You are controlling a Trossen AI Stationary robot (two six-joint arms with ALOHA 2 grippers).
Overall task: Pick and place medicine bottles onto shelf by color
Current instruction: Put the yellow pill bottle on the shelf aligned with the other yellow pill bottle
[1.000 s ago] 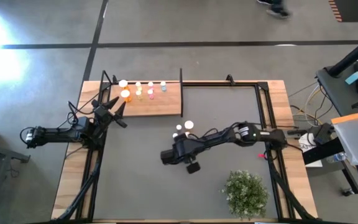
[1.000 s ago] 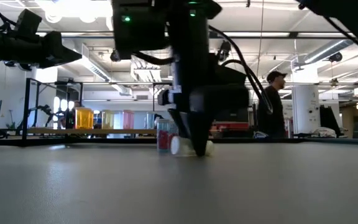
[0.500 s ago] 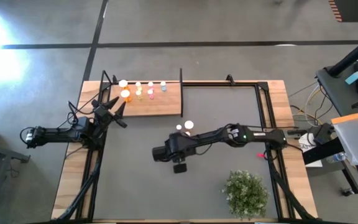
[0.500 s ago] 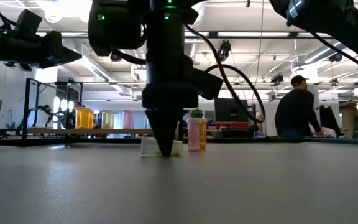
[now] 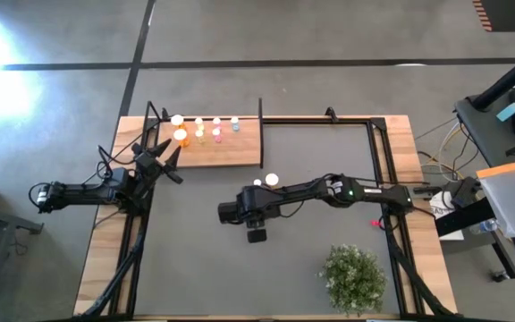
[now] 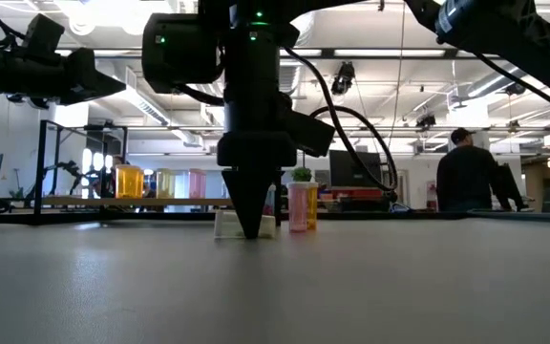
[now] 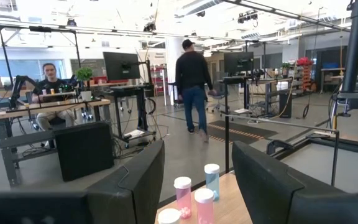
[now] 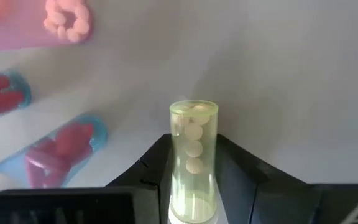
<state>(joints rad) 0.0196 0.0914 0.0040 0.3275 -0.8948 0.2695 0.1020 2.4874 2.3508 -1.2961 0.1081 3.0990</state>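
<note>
Bench first: its dark mat is wide and mostly bare, with the bushy plant off in the near right corner, well apart from the work. The shelf lies flat at the far left. It is a low board with a black post at its right far corner, and a row of bottles is already standing along its far half, so free space is on the near strip and right end.

The right arm reaches to mid-bench with its claw pointing straight down, tips at the surface. It is clamped on a yellow-green bottle that appears to lie on its side. The grip is across the body, with the white cap at the claw end.

The left claw waits just beside the shelf's left near corner. Its fingers are apart and hold nothing.

The bottle should be light, rigid plastic with a smooth round wall. It probably rolls or slips if pinched off-centre, and the loose pills inside will shift. Mid-body, square across the cylinder, looks the safest hold.

A pink bottle and another behind it stand just beside the claw, and more seem to lie near in the wrist view. A straight lift before travelling would avoid knocking them. The path toward the shelf looks open. The board's raised edge, the post and the waiting left arm are the things to clear.
</note>
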